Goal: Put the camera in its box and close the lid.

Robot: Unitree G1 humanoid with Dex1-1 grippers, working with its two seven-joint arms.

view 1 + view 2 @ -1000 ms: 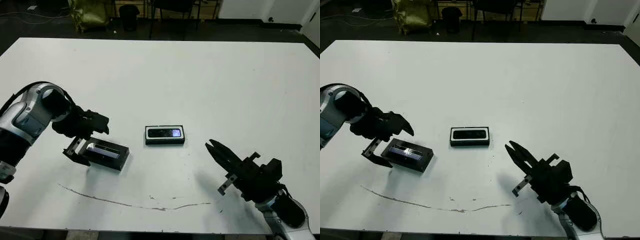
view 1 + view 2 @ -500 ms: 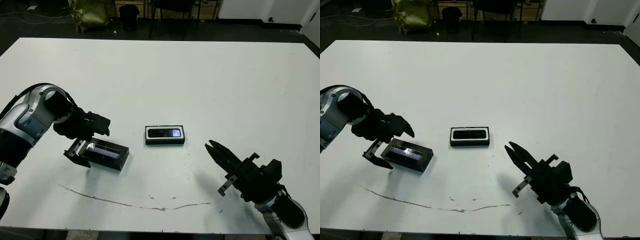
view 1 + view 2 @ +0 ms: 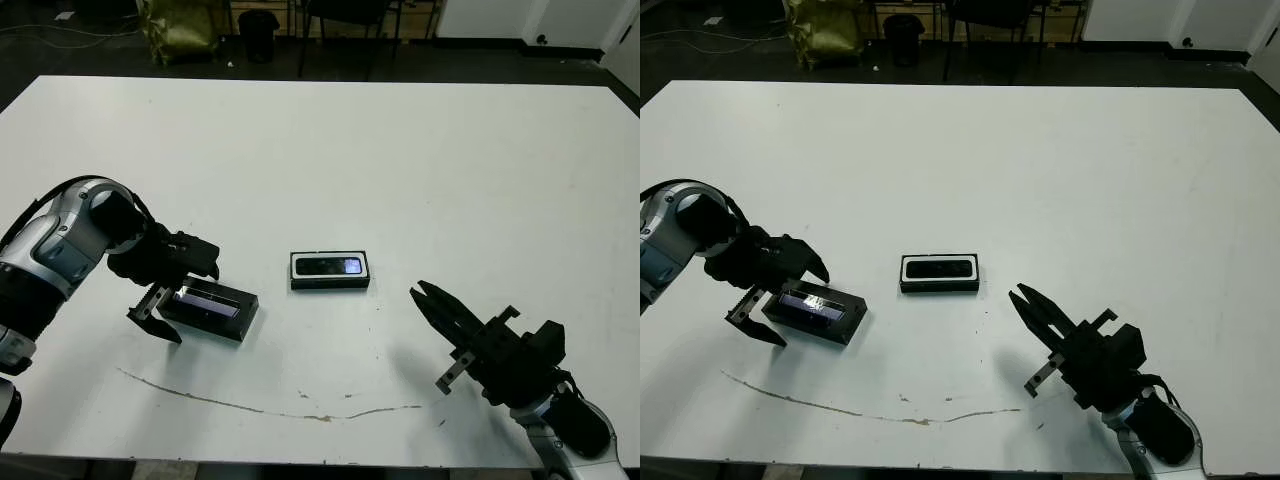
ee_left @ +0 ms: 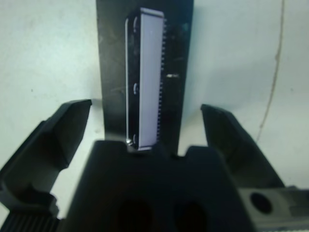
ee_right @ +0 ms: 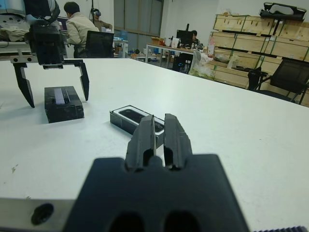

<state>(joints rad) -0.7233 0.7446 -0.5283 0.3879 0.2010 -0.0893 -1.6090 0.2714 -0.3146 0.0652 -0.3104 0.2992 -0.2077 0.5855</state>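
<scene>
L gripper fingers spread astride lid end, camera seated in box mid-table, R gripper fingers pressed together, well apart.

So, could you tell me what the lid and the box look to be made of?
The lid: matte black, probably card or plastic; its purplish-grey panel looks glossy, since it reflects light. The box: black rim with a white lining, likely card or foam, though the views leave it open.
</scene>
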